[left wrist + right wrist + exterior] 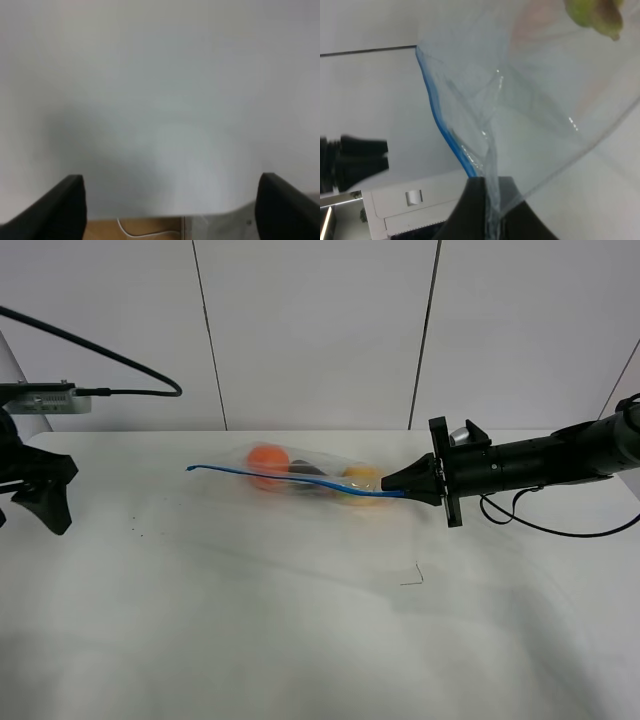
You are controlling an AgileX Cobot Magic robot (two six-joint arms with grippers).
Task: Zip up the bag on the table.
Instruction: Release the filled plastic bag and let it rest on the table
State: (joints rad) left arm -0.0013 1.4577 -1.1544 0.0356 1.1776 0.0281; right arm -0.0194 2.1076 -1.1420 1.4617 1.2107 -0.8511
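The clear plastic bag (300,478) lies on the white table (300,640) near the far middle, with its blue zipper strip (290,478) running along its length. An orange (268,462), a dark eggplant and a yellow pear (362,480) show through it. My right gripper (405,487) is shut on the bag's right end at the zipper strip. In the right wrist view the gripper (487,205) pinches the bag's film, with the blue strip (440,125) beside it and the pear (595,15) beyond. My left gripper (52,490) stands open at the far left, away from the bag. Nothing lies between its fingers (60,210).
A small dark mark (412,580) sits on the table in front of the bag. A black cable (545,527) hangs under the right arm. Grey wall panels rise behind the table's far edge.
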